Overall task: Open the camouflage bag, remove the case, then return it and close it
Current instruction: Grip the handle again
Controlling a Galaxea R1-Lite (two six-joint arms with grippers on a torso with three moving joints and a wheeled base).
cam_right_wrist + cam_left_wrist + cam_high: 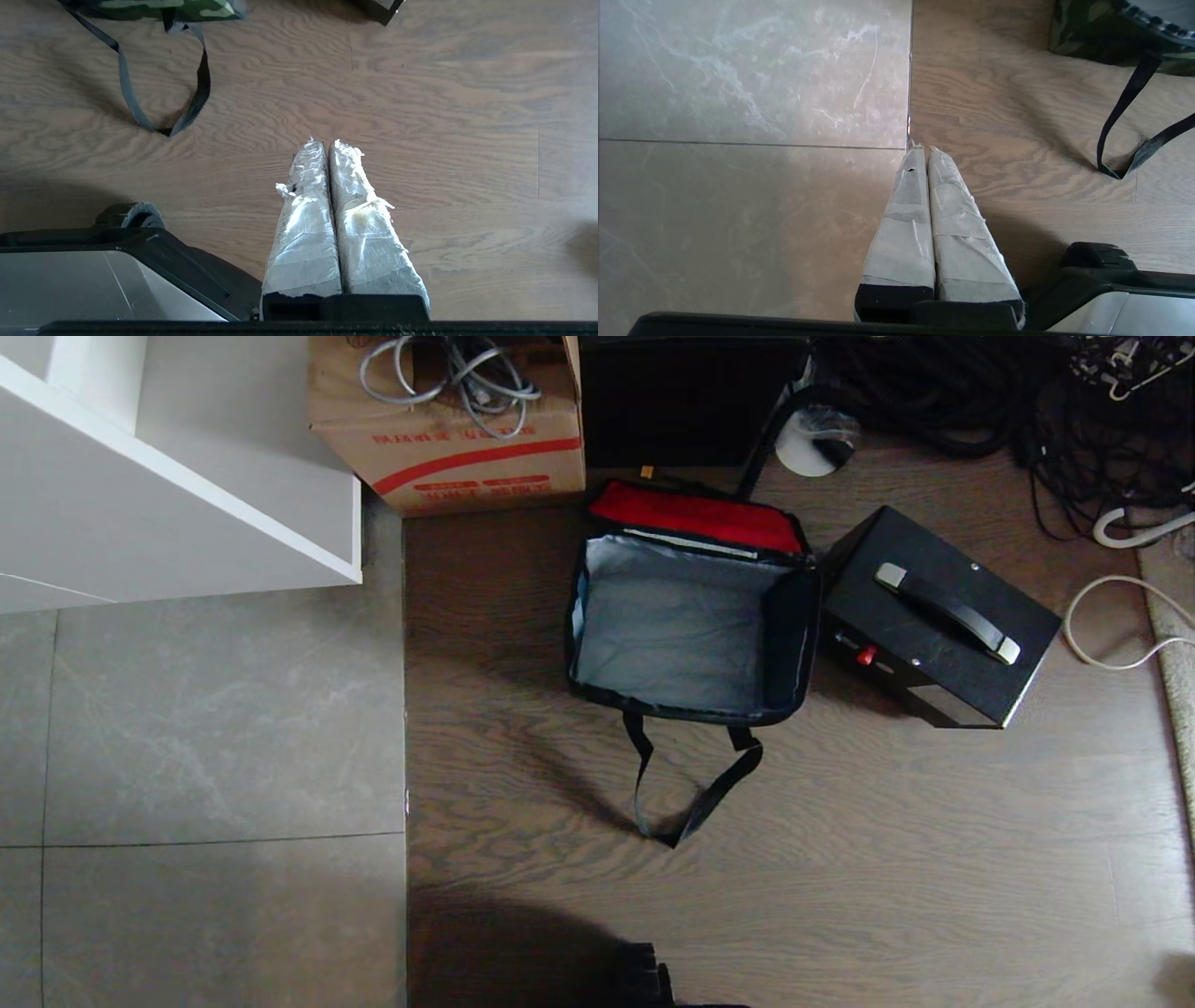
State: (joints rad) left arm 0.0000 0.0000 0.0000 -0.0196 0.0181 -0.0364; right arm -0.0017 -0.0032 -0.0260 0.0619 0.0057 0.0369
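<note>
The camouflage bag (pixel 686 616) stands open on the wood floor, showing its grey lining and a red strip at the far edge, with nothing inside. Its black strap (pixel 691 793) trails toward me. The black case (pixel 938 616), with a silver-ended handle and a small red tab, lies on the floor right of the bag, touching it. Neither gripper appears in the head view. The left gripper (pixel 923 148) hangs shut and empty over the floor seam, short of the bag's corner (pixel 1087 32). My right gripper (pixel 325 142) is shut and empty above bare wood, near the strap (pixel 126 79).
Behind the bag are a cardboard box (pixel 457 439) of cables and a bulkier black box (pixel 691 401). Black cables (pixel 1027 401) pile at the back right and a white cable (pixel 1111 625) loops beside the case. A white cabinet (pixel 168 476) stands over grey tiles (pixel 187 756).
</note>
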